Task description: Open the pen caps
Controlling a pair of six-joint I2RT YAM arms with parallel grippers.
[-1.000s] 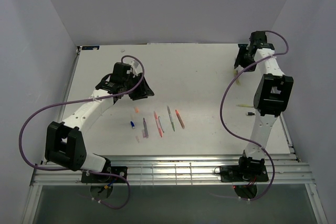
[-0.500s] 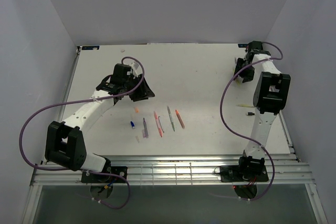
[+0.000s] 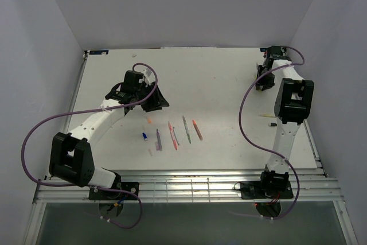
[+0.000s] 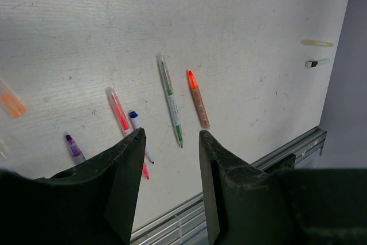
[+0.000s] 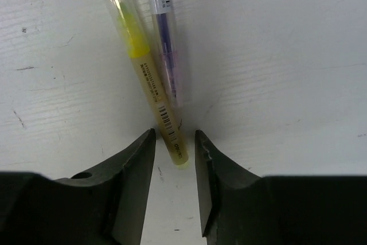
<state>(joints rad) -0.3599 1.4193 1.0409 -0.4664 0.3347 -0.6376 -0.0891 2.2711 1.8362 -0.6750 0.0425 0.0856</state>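
Note:
My right gripper is open, low over the table at the far right, its jaws either side of the rear end of a yellow pen. That pen's clear cap covers the yellow tip. A purple pen lies against it. My left gripper is open and empty, above the table. Below it lie a green pen, an orange pen, a red pen, a blue-tipped pen, a purple one and a loose orange cap.
The row of pens sits mid-table in the top view. A pale yellowish tube and a small black-ended piece lie near the right arm's upper link. The table's front rail runs along its near edge.
The right gripper has come down over the yellow and purple pens. The left arm has not moved.

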